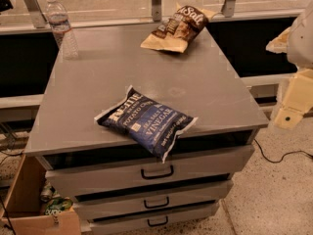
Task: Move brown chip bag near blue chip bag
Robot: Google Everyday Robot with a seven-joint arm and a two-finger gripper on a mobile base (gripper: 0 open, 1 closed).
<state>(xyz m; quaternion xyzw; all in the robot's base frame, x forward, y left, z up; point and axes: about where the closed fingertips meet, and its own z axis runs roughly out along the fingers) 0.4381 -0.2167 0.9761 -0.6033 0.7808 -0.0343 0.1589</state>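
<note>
The brown chip bag [177, 27] lies at the far edge of the grey cabinet top [98, 87], right of centre, with its dark top and white script facing up. The blue chip bag [145, 121] lies flat at the front edge, one corner hanging over the top drawer. The two bags are well apart. My gripper [292, 106] shows as cream-coloured parts at the right edge of the view, off the cabinet's right side and level with its front corner. It touches neither bag and holds nothing that I can see.
A clear water bottle [62, 27] stands at the back left corner. Three drawers with dark handles [157, 172] face me below the top. An open cardboard box [34, 199] with cans sits on the floor at lower left. A black cable [279, 156] lies on the floor to the right.
</note>
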